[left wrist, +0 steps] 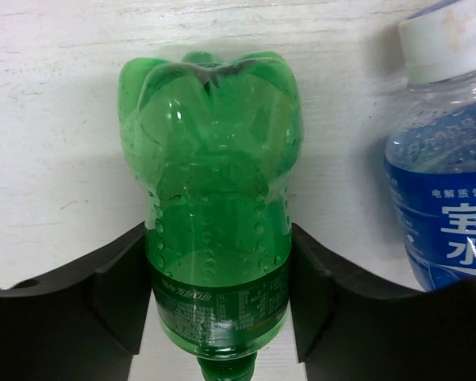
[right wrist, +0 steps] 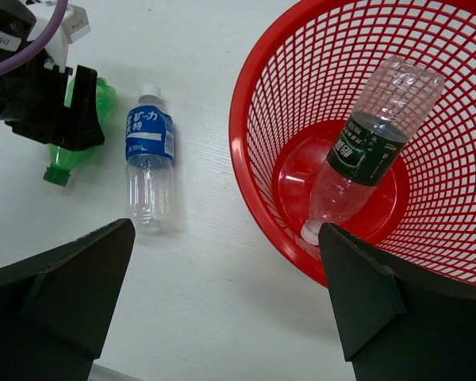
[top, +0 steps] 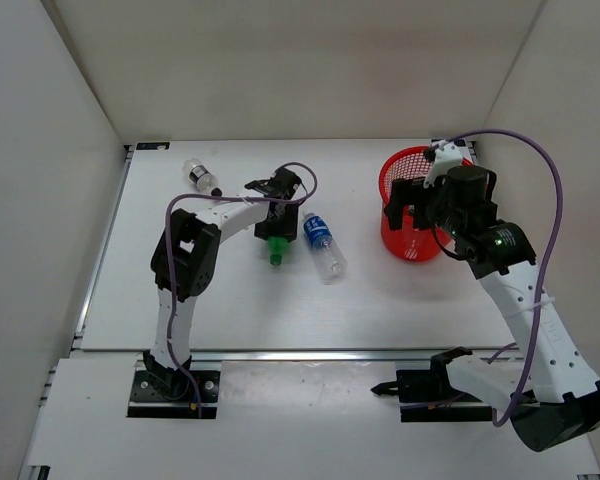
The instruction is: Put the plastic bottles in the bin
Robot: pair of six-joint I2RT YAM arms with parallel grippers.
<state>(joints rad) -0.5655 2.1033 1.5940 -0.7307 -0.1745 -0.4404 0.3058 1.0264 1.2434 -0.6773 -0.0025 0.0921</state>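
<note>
The green bottle (left wrist: pixel 214 175) lies on the white table with its cap toward the near edge. My left gripper (left wrist: pixel 218 270) is shut on it, a finger touching each side; the gripper (top: pixel 277 228) and the green bottle (top: pixel 276 252) also show from above. The clear bottle with a blue label (top: pixel 322 245) lies just right of it. A clear bottle with a black cap (top: pixel 201 176) lies at the back left. The red mesh bin (top: pixel 405 165) stands at the right and holds a clear bottle with a dark green label (right wrist: pixel 365 151). My right gripper (right wrist: pixel 226 230) is open and empty above the bin's left rim.
White walls enclose the table on the left, back and right. The bin (right wrist: pixel 254 159) stands close to the right wall. The left arm's wrist (right wrist: pixel 32 95) shows in the right wrist view, with the blue-label bottle (right wrist: pixel 149 171) beside it. Both arm bases sit at the near edge.
</note>
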